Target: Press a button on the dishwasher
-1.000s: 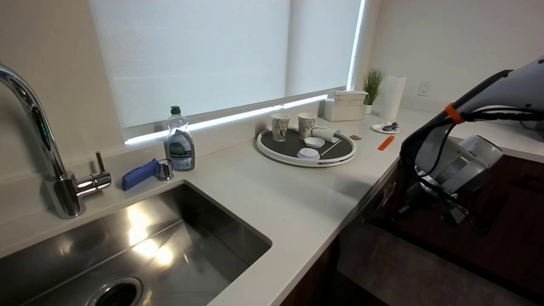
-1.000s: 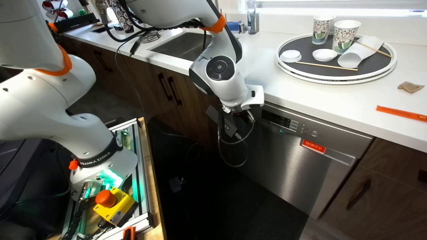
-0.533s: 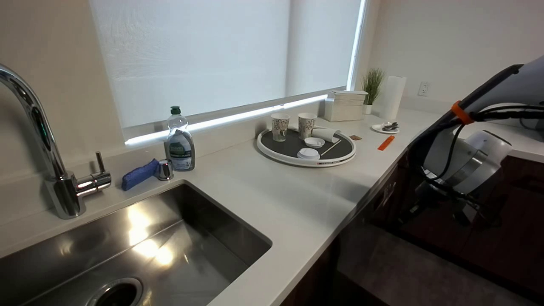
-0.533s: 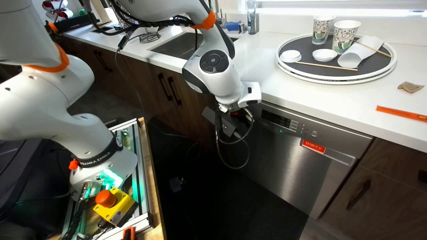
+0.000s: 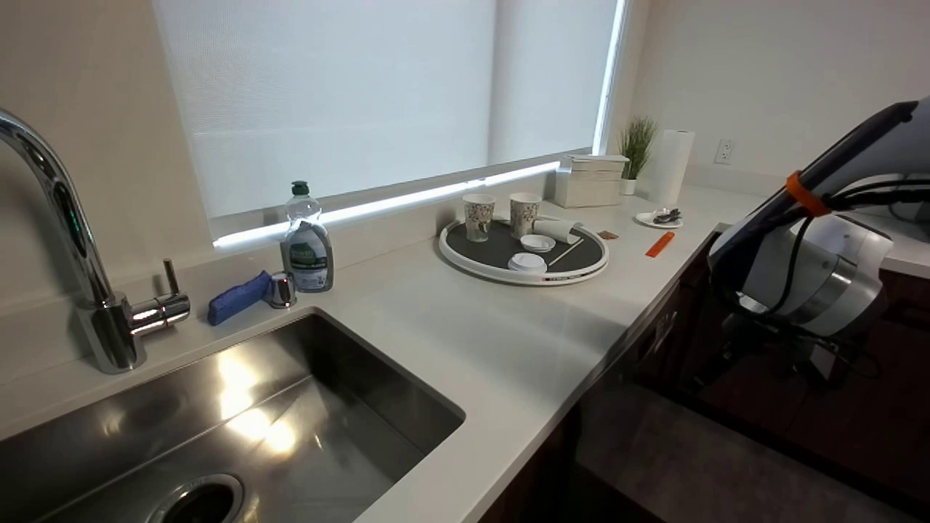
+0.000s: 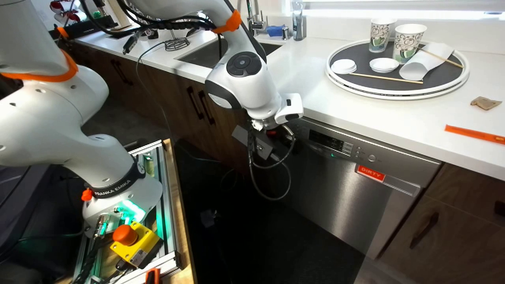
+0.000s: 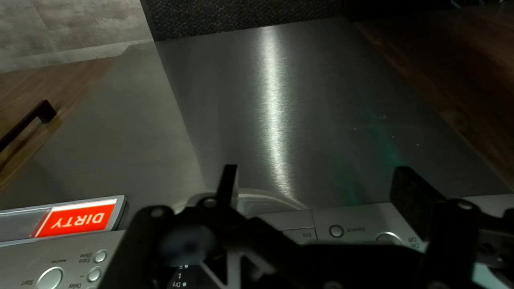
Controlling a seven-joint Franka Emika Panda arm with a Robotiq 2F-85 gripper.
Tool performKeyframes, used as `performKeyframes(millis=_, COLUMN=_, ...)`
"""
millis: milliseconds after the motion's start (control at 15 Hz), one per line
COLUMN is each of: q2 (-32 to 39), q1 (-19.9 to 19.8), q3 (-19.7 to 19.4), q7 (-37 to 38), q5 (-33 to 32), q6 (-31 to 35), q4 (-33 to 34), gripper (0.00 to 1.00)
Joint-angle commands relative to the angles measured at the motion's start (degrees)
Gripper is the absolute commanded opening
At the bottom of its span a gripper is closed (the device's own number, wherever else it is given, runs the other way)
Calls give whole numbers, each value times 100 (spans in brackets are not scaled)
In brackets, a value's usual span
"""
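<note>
Wrist view, upside down: dishwasher (image 7: 273,100) takes up most of it, brushed-steel front w/ ctrl panel (image 7: 287,220) along the bottom. Gripper (image 7: 315,176) is in front of dishwasher's panel, released, fingers (image 7: 227,184) spread well apart. One finger shows near the On/Off btn (image 7: 388,237) on dishwasher; can't tell if touching. Small round btn (image 7: 336,230) shows btwn the fingers. Start btn (image 7: 50,278) is near the dishwasher panel's far end, by a red DIRTY sign (image 7: 80,218) just below that panel.

In an exterior view, dishwasher sits under the white counter (image 6: 347,102), btwn wood-front cabs (image 6: 453,232) at its right & wood dbl doors (image 6: 179,118) at its left. Arm (image 6: 244,85), in both exterior views, bends down past the counter edge by dishwasher's top; gripper itself too dark to make out well there. Tray (image 6: 442,81) is on the counter above dishwasher w/ two paper cups (image 6: 408,39) upright & a third cup (image 6: 422,65) on its side. Orange strip (image 6: 475,135) lies on counter past dishwasher's right end. Sink (image 5: 145,436) is set in same counter, left of dishwasher as you face it, green-capped bottle (image 5: 308,254) at its back corner.
</note>
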Motion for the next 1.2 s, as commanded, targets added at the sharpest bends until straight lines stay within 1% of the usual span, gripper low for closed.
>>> performKeyframes(millis=0, q2=-440, q1=356, q3=-311, q7=465, q5=-426, q6=27, q4=-390, gripper=100)
performKeyframes(millis=267, q2=-714, q1=600, q3=-550, q7=799, q5=-782, q6=34, q4=-604, gripper=100)
performKeyframes(millis=733, q2=-1128, q1=1001, q3=-1058, q7=1875, q5=-1745, q6=48, q4=-997, gripper=100)
performKeyframes(millis=800, q2=-879, q1=804, q3=-864, q7=1435, q5=-1392, q6=0, q4=-744, gripper=100)
performKeyframes(millis=1133, q2=-893, q1=815, q3=-881, q7=1480, q5=-1424, q6=0, q4=-741, gripper=100)
